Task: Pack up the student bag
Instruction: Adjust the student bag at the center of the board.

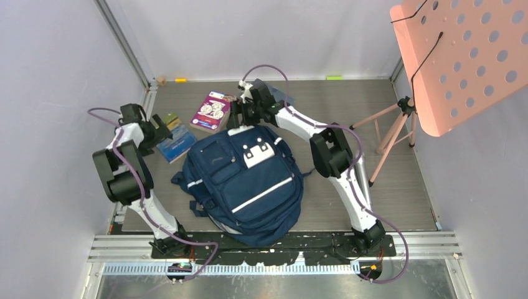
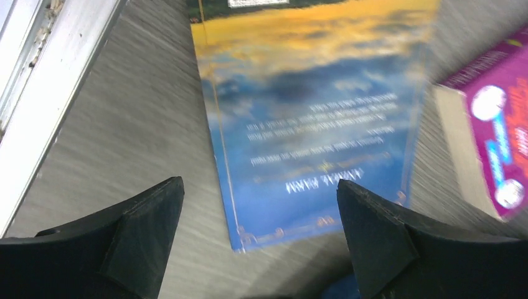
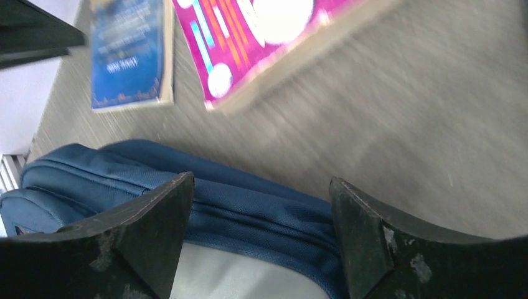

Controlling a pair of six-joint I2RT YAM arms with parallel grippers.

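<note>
Left pincer point(image 2: 258, 182), right pincer point(image 3: 261, 179) spread; blue book point(image 2: 311, 112) cropped, student bag point(image 3: 249, 218) partly hidden

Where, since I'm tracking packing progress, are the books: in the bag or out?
Out: blue book and purple book lie flat on the table beside the student bag.

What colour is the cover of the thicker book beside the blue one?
The thicker book is magenta with white round pictures, clearest in the top external view.

navy bag point(image 1: 249, 193), magenta book point(image 1: 210, 112), blue book point(image 1: 177, 145)
</note>
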